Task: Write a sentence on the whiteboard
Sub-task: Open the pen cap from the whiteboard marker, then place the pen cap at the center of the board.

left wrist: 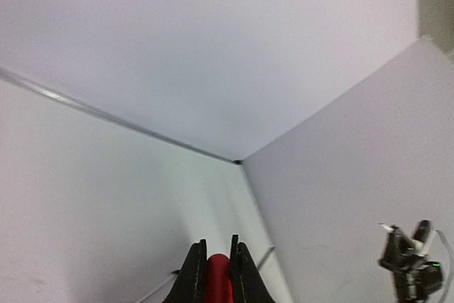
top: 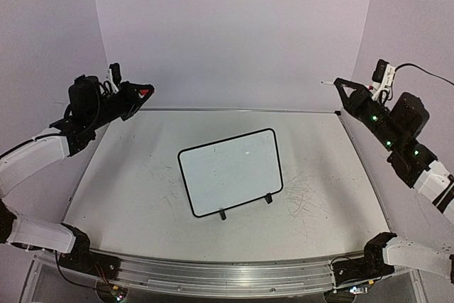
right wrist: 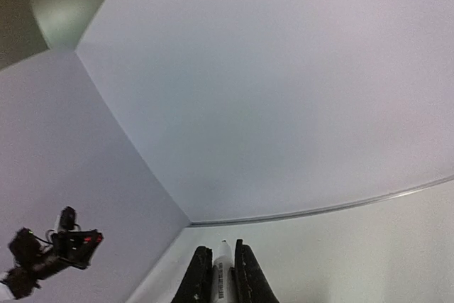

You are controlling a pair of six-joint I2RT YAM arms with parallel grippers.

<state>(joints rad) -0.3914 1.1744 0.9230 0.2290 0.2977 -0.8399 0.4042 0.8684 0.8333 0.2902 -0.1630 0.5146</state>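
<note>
The whiteboard [top: 230,172] stands tilted on its two black feet in the middle of the table, its face blank; the sentence is not in view. My left gripper [top: 144,93] [left wrist: 218,246] hangs high at the back left, far from the board, shut on a red marker cap [left wrist: 218,274]. High at the back right, my right gripper [top: 340,85] [right wrist: 221,250] is shut on a white marker [right wrist: 223,274], whose thin tip [top: 325,83] pokes out to the left. Both grippers point inward across the table.
The white tabletop [top: 128,204] carries faint grey scribble marks [top: 305,196] to the right of the board. White walls close in the back and both sides. A metal rail [top: 227,271] runs along the near edge between the arm bases.
</note>
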